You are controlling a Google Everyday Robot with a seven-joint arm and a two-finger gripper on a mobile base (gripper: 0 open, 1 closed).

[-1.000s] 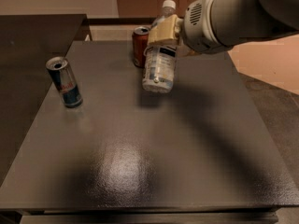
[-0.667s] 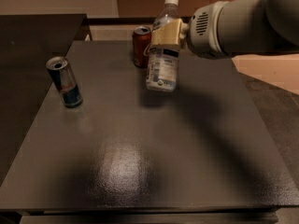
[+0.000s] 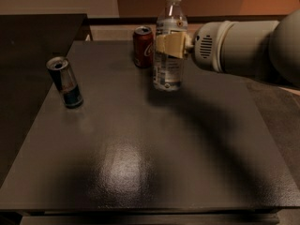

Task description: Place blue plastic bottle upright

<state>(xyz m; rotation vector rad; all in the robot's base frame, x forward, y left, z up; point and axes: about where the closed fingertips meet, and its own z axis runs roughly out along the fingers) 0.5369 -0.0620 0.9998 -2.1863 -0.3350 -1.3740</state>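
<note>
The blue plastic bottle (image 3: 168, 46) is clear with a white cap and a white label. It stands upright near the back middle of the dark table (image 3: 140, 163), its base at or just above the surface. My gripper (image 3: 169, 45) comes in from the right and is shut on the bottle around its upper body, with a tan finger pad (image 3: 171, 44) across the front. The pale arm fills the right side of the view.
A red cola can (image 3: 142, 46) stands just left of and behind the bottle, close to it. A slim blue-and-silver energy drink can (image 3: 65, 82) stands at the table's left. A darker counter (image 3: 37, 32) adjoins the left edge.
The bottle has turned from tilted to upright in the gripper's hold.
</note>
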